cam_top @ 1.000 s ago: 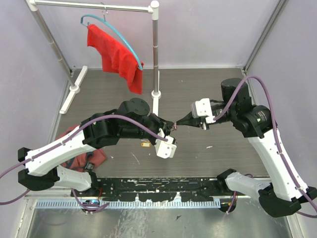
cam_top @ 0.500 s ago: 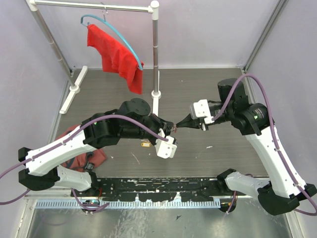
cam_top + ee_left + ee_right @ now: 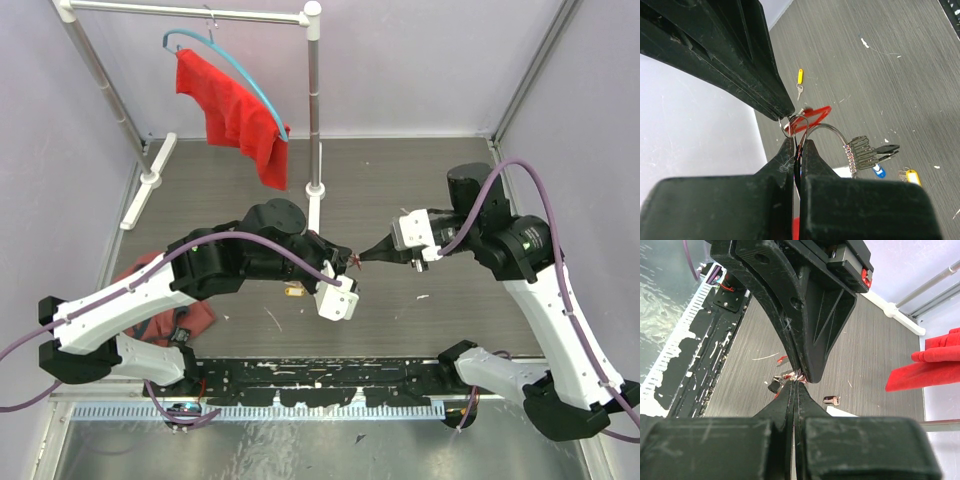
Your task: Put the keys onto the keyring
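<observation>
My left hand (image 3: 798,145) pinches keyring (image 3: 832,131) wire; my right hand (image 3: 794,385), tip-to-tip opposite above table (image 3: 880,75), clamps red-tagged key (image 3: 816,113), just beside wire's end.

The right gripper (image 3: 794,385) rises from the bottom edge with its black jaws pressed together, and its tip meets the tip of the left gripper (image 3: 804,375), which comes down from the top as a big black wedge. Just where the two tips meet there is a small red and silver thing (image 3: 798,378), too small to tell what it is. Under them a black-tagged key hangs from the keyring, on the grey table (image 3: 860,355) lie a brown-tagged key (image 3: 830,400) and a small red piece (image 3: 781,359), and a red cloth (image 3: 927,367) hangs at the right edge.
</observation>
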You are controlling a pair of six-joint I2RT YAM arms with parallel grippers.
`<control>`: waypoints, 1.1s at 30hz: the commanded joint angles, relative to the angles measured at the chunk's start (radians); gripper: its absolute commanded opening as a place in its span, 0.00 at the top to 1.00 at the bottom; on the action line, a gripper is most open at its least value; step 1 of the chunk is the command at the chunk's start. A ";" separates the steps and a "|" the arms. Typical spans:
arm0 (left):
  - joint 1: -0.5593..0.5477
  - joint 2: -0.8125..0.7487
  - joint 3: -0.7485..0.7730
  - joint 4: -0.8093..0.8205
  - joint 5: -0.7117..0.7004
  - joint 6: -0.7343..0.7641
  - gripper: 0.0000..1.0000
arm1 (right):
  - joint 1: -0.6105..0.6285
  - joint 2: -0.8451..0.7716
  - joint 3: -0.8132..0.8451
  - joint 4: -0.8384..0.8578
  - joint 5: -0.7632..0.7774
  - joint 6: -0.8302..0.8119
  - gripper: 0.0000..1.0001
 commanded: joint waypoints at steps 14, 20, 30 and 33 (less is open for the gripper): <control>0.002 -0.001 0.044 0.023 -0.005 -0.006 1.00 | 0.005 -0.038 0.041 -0.037 0.015 -0.029 0.99; 0.001 -0.003 0.041 0.030 -0.014 -0.009 1.00 | 0.006 -0.070 0.007 0.014 0.041 0.013 0.99; 0.001 -0.002 0.038 0.047 -0.046 -0.014 1.00 | 0.005 -0.073 -0.006 0.005 0.047 0.015 0.99; 0.001 0.001 0.038 0.055 -0.051 -0.015 1.00 | 0.006 -0.072 -0.022 0.012 0.042 0.019 0.92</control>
